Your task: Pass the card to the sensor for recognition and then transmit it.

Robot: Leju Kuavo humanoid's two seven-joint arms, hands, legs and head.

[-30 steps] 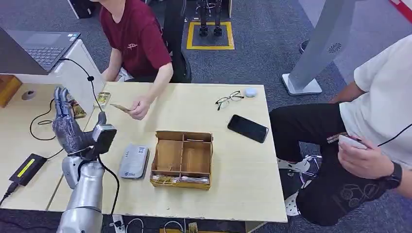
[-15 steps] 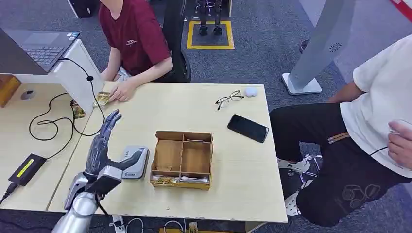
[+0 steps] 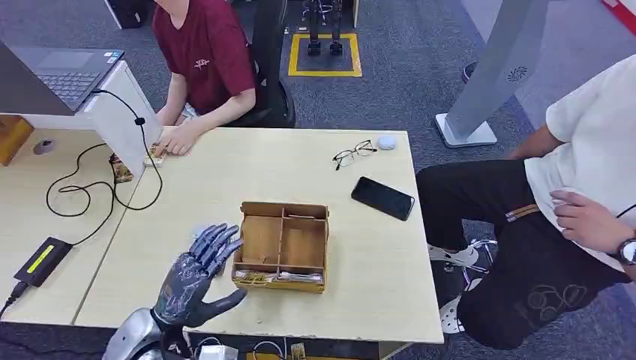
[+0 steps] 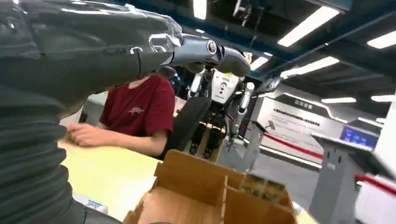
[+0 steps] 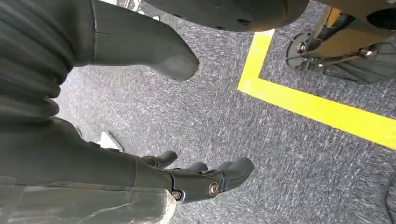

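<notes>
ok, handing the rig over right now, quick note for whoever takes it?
Left hand: empty, fingers spread, low over the table beside the wooden box; sensor mostly hidden under it.
Right hand: empty, hanging over the floor.
Cards: at the far table edge under a person's hand.
Done: nothing confirmable.
Left: get a card, scan it, pass it on.

the left hand (image 3: 196, 279) covers most of the grey sensor beside the wooden box (image 3: 281, 246); the cards (image 3: 156, 151) under the person's hand (image 3: 177, 139) are too small to read.
</notes>
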